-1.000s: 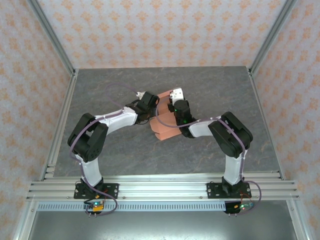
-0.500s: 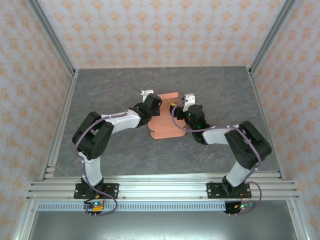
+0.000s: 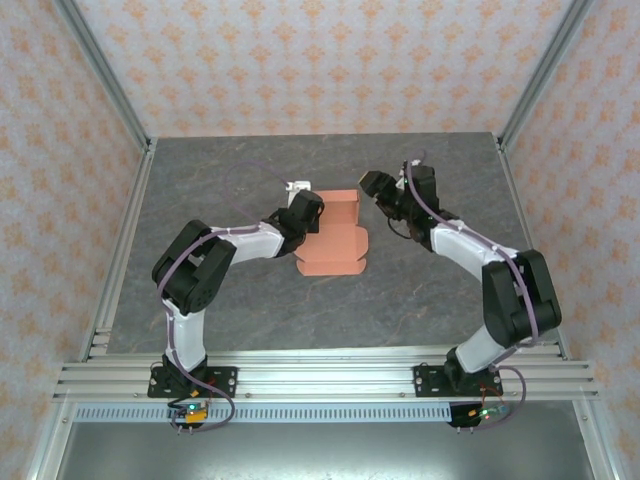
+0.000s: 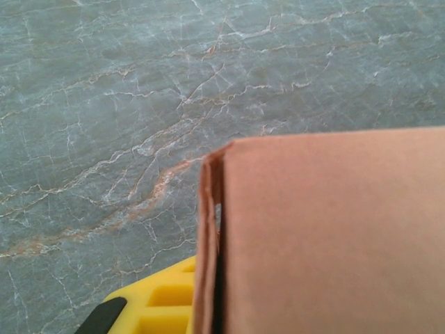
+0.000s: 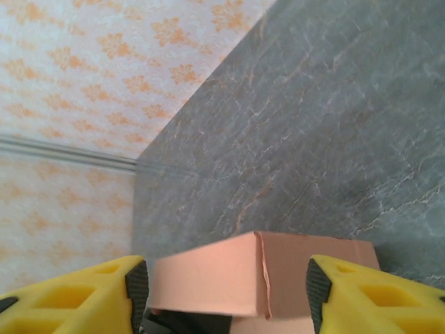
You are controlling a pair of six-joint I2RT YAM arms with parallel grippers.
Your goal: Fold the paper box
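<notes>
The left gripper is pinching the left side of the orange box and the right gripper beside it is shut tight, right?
Not quite. The right gripper is open: the right wrist view shows its yellow fingers spread wide, the orange box beyond them. The left gripper does pinch the box's left side.

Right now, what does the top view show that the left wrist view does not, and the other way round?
Top view: the whole box with its far end folded up, the left gripper shut at its left edge, the right gripper open and apart from it. Left wrist view: a doubled cardboard edge up close, with a yellow finger beside it. Both: the box and the grey table.
</notes>
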